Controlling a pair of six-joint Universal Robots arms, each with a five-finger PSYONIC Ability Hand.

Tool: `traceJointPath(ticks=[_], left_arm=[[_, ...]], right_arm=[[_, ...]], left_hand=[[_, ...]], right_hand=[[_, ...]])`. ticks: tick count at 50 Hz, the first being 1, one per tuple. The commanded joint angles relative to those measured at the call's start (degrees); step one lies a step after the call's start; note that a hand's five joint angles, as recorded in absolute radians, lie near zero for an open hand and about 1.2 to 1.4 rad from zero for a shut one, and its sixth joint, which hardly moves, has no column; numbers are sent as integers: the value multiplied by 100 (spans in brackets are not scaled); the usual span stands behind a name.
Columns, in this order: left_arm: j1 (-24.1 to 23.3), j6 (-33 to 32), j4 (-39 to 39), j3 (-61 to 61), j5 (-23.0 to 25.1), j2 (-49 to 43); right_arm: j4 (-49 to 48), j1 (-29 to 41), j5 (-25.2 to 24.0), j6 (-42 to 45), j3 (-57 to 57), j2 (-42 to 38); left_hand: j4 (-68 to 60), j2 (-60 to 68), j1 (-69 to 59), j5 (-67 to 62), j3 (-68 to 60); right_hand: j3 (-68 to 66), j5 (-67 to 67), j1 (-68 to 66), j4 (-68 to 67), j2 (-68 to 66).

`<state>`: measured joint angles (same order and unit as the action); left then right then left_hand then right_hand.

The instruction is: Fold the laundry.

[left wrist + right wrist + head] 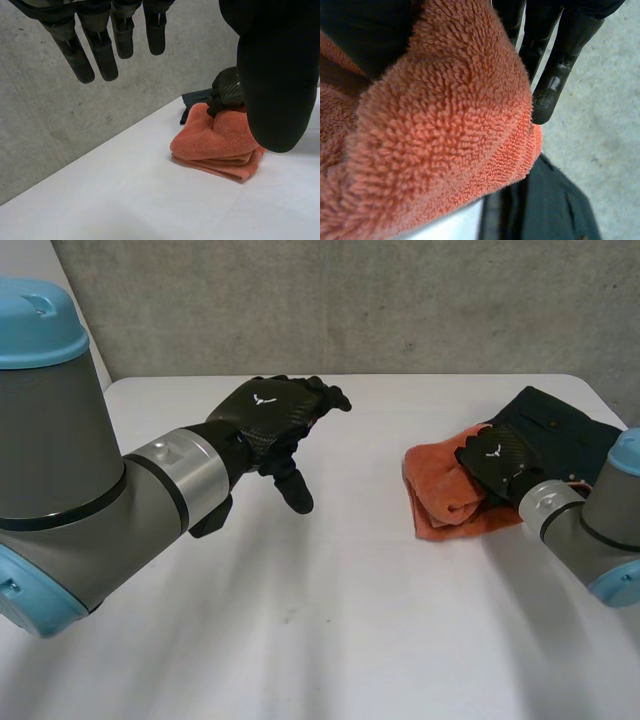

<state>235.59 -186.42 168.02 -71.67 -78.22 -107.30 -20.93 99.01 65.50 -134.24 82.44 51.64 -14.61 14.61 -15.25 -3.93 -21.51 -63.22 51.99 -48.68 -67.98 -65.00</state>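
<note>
**Right hand grips the folded towel; left hand hangs free over the table**

In the head view the left hand (pixel 270 410) hangs above the white table (pixel 330 620), in the upper left-centre of the frame and well apart from both cloths. Its fingers are loosely stretched, its thumb points down, and it holds nothing. Its own wrist view agrees. The fingers (pixel 102 55) are straight and side by side, the thumb (pixel 272 85) stands well apart from them, and nothing lies between.

The orange towel (pixel 445 495) lies on the table at the right of the head view, at mid-height, folded into several layers. The right hand (pixel 495 462) sits on its right part, on the side toward the dark garment (pixel 565 430). The garment lies just behind the towel and touches it, near the upper right of the frame.

In the left wrist view the right hand (pixel 227 90) is on top of the towel (pixel 220 142), at the edge next to the garment (pixel 195 97). A grey wall (pixel 65 110) rises behind the table.

In the right wrist view a thick fold of the towel (pixel 445 125) bulges up between the hand's thumb side and its fingers (pixel 555 80). The fingers run nearly straight along the far side of the fold, and the fold is pinched between the two. A strip of table shows beneath the raised fold. The garment (pixel 545 210) lies just past the fold, below the fingers.
</note>
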Motion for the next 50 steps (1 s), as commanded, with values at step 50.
traceJointPath(ticks=[50], left_arm=[[198, 132, 222, -128, -9, -274]], right_arm=[[915, -1859, 67, -163, -5071, -2668]], left_hand=[[70, -70, 133, 2, 760]], right_hand=[[-1678, 1801, -3132, -1202, -1500]])
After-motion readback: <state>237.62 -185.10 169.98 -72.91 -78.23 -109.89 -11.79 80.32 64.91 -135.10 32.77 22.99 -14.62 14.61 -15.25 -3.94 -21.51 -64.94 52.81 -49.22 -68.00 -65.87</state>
